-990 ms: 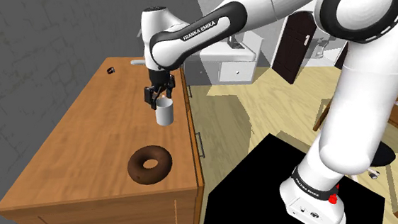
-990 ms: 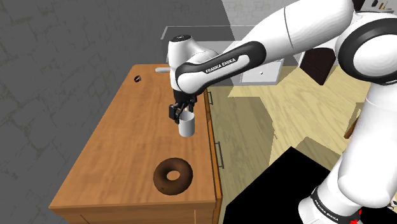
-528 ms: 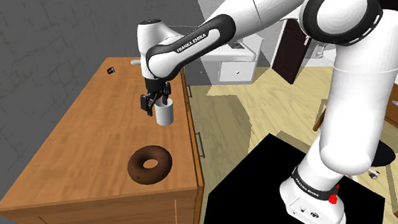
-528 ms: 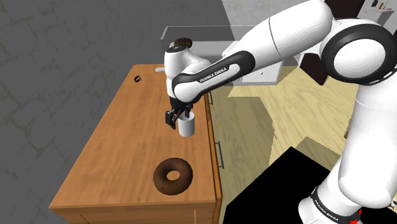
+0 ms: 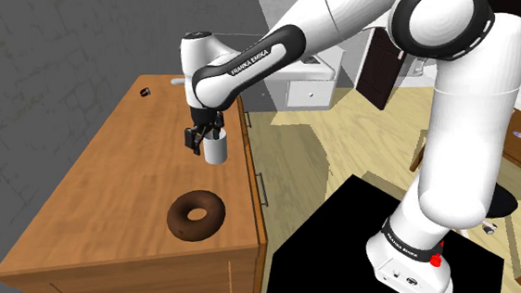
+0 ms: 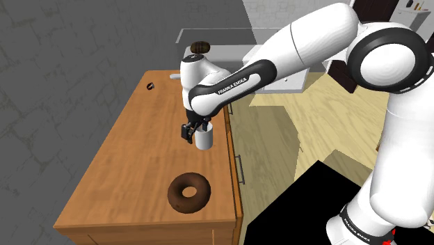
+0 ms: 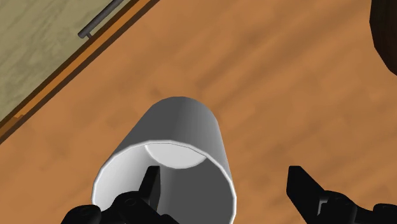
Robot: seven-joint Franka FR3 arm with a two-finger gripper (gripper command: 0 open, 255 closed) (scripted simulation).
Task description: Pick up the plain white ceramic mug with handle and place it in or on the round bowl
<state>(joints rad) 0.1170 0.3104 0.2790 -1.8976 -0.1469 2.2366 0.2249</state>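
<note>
A pale grey-white mug [image 5: 217, 150] [image 6: 204, 139] stands upright on the wooden table [image 5: 107, 187], near the edge on the shoulder view's right. Its handle is hidden. My gripper [image 5: 197, 141] [image 6: 188, 130] is low over the mug and open. In the wrist view the gripper [image 7: 226, 188] straddles the wall of the mug [image 7: 184, 124]: one finger [image 7: 151, 184] reaches inside the cup, the other stands outside it, neither pressing on it. The dark brown ring-shaped donut [image 5: 197, 215] [image 6: 190, 193] [image 7: 385, 32] lies on the table nearer the front edge.
A small dark object [image 5: 145, 92] [image 6: 149, 87] sits at the table's far corner. The table's side edge with a drawer handle [image 7: 102, 18] runs close by the mug. A white cabinet [image 5: 304, 83] stands beyond, the black stand [image 5: 354, 258] at lower right.
The hand has come down and shifted a little towards the shoulder view's left, so the open fingers now reach around the mug's rim. The mug and donut have not moved.
</note>
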